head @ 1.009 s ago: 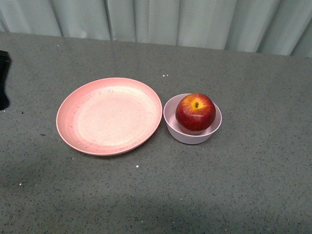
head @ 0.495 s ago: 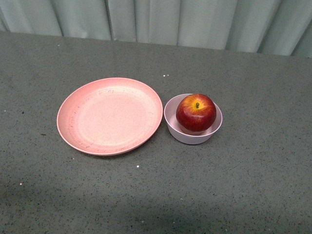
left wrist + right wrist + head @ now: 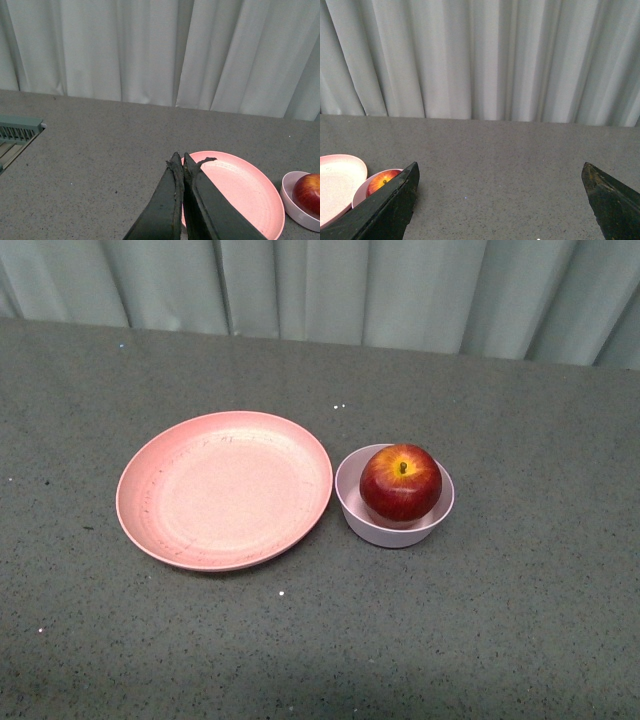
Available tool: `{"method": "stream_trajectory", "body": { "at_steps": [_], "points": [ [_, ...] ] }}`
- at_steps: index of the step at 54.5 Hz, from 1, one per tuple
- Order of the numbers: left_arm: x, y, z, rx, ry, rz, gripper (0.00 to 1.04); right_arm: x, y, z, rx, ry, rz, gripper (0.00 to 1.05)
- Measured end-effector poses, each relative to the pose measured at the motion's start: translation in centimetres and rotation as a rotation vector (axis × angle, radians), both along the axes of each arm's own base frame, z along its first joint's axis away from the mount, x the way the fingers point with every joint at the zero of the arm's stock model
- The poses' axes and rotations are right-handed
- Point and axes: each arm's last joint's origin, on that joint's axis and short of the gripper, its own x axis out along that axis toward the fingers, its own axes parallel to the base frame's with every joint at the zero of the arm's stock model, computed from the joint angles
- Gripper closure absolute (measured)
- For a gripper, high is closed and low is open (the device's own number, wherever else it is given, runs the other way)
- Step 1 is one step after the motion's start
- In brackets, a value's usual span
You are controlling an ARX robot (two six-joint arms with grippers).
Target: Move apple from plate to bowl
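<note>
The dark-red apple (image 3: 401, 481) sits stem up inside the small pale-pink bowl (image 3: 354, 507), filling most of it. Just left of the bowl lies the wide salmon-pink plate (image 3: 224, 489) with nothing on it. Neither arm shows in the front view. In the left wrist view my left gripper (image 3: 179, 159) is shut with nothing held, raised above the table in front of the plate; the bowl (image 3: 292, 200) and apple (image 3: 308, 189) lie to the plate's right. My right gripper (image 3: 500, 170) is wide open and holds nothing, well apart from the apple (image 3: 382, 179), bowl (image 3: 361, 194) and plate (image 3: 337, 180).
Grey speckled tabletop (image 3: 500, 620) runs all round the dishes. A pale pleated curtain (image 3: 320, 285) closes off the far edge. A grey slatted rack (image 3: 15, 134) shows at the table's side in the left wrist view.
The dark object at the front view's left edge a second ago is gone. The plate, bowl and apple sit slightly lower in the picture, still in the same arrangement.
</note>
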Motion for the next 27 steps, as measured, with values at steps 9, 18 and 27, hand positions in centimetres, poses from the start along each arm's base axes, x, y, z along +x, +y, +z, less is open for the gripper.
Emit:
{"method": "stream_trajectory", "body": {
  "at_steps": [9, 18, 27],
  "points": [
    [-0.6, 0.0, 0.1, 0.000, -0.006, 0.001, 1.01, 0.0, 0.0, 0.0, 0.000, 0.000, 0.000, 0.09],
    [-1.2, 0.0, 0.2, 0.000, -0.007, 0.001, 1.01, 0.0, 0.0, 0.0, 0.000, 0.000, 0.000, 0.09],
    [-1.7, 0.0, 0.2, 0.000, -0.008, 0.001, 1.01, 0.0, 0.0, 0.0, 0.000, 0.000, 0.000, 0.09]
  ]
}}
